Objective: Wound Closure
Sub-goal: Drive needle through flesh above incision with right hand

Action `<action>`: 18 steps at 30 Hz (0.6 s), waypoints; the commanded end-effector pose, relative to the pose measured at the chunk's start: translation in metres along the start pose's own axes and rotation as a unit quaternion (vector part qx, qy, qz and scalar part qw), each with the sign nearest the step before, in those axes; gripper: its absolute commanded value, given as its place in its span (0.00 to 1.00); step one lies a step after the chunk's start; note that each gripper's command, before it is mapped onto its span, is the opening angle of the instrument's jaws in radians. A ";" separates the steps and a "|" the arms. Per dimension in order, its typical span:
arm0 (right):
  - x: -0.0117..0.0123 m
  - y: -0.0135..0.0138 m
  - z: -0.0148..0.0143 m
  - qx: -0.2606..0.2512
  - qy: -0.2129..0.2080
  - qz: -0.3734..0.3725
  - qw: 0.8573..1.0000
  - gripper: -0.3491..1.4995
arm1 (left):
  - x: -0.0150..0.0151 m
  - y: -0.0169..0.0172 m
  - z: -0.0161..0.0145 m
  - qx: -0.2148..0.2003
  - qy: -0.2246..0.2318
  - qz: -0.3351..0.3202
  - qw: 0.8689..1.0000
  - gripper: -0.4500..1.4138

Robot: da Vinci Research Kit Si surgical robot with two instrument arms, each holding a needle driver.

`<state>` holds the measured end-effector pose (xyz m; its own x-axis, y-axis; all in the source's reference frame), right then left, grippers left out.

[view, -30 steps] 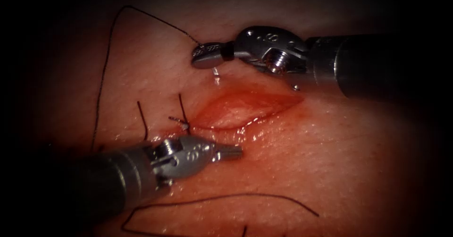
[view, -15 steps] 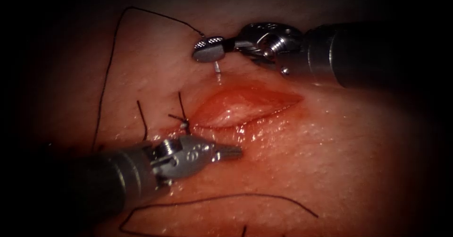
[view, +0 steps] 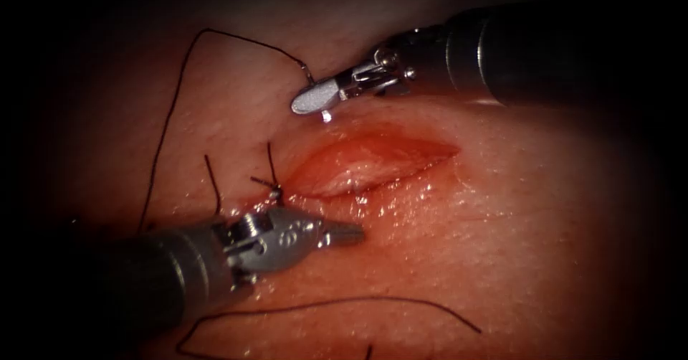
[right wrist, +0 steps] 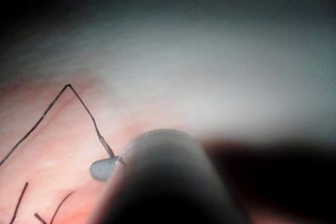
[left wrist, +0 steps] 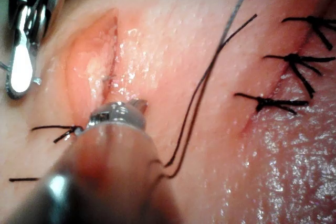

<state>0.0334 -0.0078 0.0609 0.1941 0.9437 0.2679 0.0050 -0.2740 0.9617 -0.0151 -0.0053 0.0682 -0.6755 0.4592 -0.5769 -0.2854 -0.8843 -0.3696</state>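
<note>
Needle (view: pixel 327 114) being gripped near its swaged end in the closed jaws of the right tool (view: pixel 313 99), sticking out just below them, tip sinking into the tissue (view: pixel 502 209) at the cut's (view: pixel 365 160) upper edge. Thread (view: pixel 175 109) trailing from those jaws, arcing up and leftward, then dropping down the left side. Left tool (view: pixel 347 233) resting just below the cut, jaws closed, holding nothing. Knotted stitch (view: pixel 276 186) sitting at the cut's left end.
</note>
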 end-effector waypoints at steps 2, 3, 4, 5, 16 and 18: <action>-0.0008 -0.0002 0.0009 0.007 -0.012 0.008 1.000 0.00 | 0.0001 -0.0003 0.0007 0.000 0.000 0.001 1.000 0.00; -0.0013 -0.0003 0.0010 0.012 -0.016 0.012 1.000 0.00 | 0.0001 -0.0004 0.0007 0.000 0.000 0.001 1.000 0.00; -0.0017 -0.0003 0.0010 0.015 -0.019 0.014 1.000 0.00 | 0.0000 -0.0004 0.0007 0.000 -0.002 0.001 1.000 0.00; -0.0021 -0.0005 0.0011 0.017 -0.023 0.018 0.999 0.00 | 0.0000 -0.0004 0.0007 0.000 -0.002 0.001 1.000 0.00; -0.0029 -0.0012 0.0006 0.016 0.043 -0.088 0.995 0.25 | -0.0004 -0.0007 0.0002 -0.001 -0.008 0.003 1.000 0.00; -0.0021 -0.0011 0.0002 -0.006 0.068 -0.134 0.989 0.52 | -0.0004 -0.0007 0.0001 -0.001 -0.008 0.003 1.000 0.00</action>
<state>0.0325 -0.0097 0.0586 0.0363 0.9993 -0.0109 0.0183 0.0103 0.9998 -0.0142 -0.0052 0.0683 -0.6886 0.4527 -0.5664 -0.2796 -0.8865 -0.3687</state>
